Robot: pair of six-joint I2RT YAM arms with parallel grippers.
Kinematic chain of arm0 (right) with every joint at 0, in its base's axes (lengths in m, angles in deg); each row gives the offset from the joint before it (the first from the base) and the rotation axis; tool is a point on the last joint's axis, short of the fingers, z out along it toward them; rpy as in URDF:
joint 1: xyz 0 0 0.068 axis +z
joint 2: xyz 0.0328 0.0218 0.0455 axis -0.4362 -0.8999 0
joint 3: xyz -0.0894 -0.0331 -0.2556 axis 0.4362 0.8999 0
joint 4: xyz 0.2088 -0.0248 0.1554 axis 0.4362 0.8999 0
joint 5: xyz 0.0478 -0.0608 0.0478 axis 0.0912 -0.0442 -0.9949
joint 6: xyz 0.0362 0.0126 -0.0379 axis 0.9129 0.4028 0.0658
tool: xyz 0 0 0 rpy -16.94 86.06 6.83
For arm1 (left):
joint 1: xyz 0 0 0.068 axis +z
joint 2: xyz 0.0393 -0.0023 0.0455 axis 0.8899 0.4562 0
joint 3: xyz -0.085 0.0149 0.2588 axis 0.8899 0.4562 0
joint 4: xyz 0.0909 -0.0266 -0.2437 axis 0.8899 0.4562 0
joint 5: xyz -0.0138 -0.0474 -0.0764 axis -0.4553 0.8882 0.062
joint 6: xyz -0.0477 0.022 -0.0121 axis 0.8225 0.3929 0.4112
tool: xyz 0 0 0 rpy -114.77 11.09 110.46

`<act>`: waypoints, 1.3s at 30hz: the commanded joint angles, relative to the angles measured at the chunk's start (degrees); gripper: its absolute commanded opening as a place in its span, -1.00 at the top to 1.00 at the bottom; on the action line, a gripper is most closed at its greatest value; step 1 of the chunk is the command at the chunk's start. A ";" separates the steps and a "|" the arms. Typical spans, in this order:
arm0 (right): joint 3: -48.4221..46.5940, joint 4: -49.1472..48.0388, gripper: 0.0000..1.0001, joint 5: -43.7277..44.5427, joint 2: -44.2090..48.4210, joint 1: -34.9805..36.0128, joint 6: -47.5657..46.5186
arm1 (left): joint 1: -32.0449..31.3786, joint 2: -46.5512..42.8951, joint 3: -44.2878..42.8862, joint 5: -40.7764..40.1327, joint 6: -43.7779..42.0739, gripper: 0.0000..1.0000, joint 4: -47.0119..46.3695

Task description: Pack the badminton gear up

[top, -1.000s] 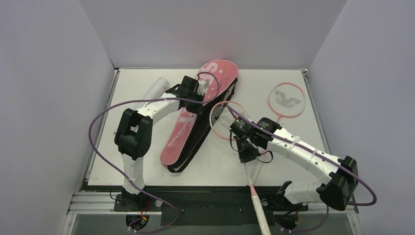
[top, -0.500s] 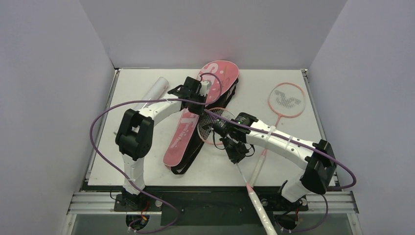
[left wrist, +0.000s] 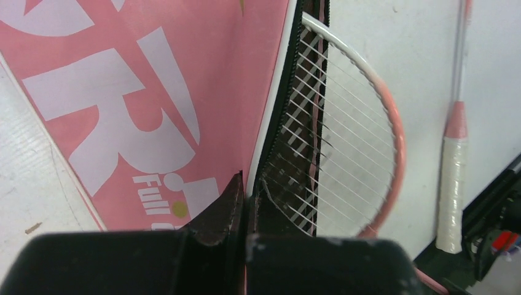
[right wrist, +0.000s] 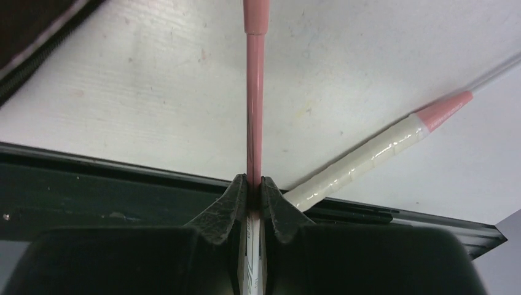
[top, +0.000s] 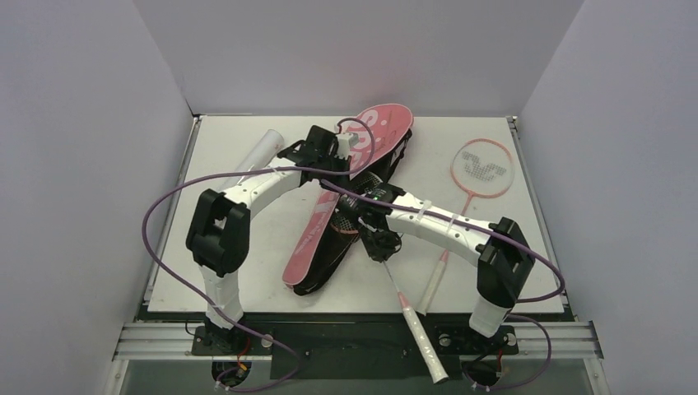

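left pincer [left wrist: 246, 200] clamped shut on the pink cover [left wrist: 153, 92] edge. right pincer [right wrist: 254, 187] pinched tight on a racket [right wrist: 254, 92] shaft, its head seemingly partway inside the cover, beside the left pincer. second racket [right wrist: 362, 160] lies just right of the right pincer.

White table [top: 436, 144] under pink cover [top: 313, 239], white tube [top: 259, 152], free racket [top: 481, 167]

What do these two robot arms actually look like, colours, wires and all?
Both the left arm and right arm are slim white tubes linked by chunky black joint blocks. A thin purple cable loops loosely along each, fastened with small ties. Each ends in black wedge-shaped jaws on a blocky black body. No markings are readable.
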 commanded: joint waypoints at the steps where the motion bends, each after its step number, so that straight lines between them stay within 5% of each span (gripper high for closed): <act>1: -3.68 -0.99 1.00 6.72 -1.11 -1.42 0.80 | 0.42 -7.56 0.60 6.78 1.43 1.00 0.89; 18: -11.79 -5.94 1.00 11.53 -8.46 -6.70 3.53 | 0.22 -10.24 4.58 9.86 -2.51 1.00 4.64; 39: -9.49 -23.83 1.00 16.36 -10.95 -11.63 6.30 | -0.28 -9.40 4.53 15.21 -3.09 1.00 5.80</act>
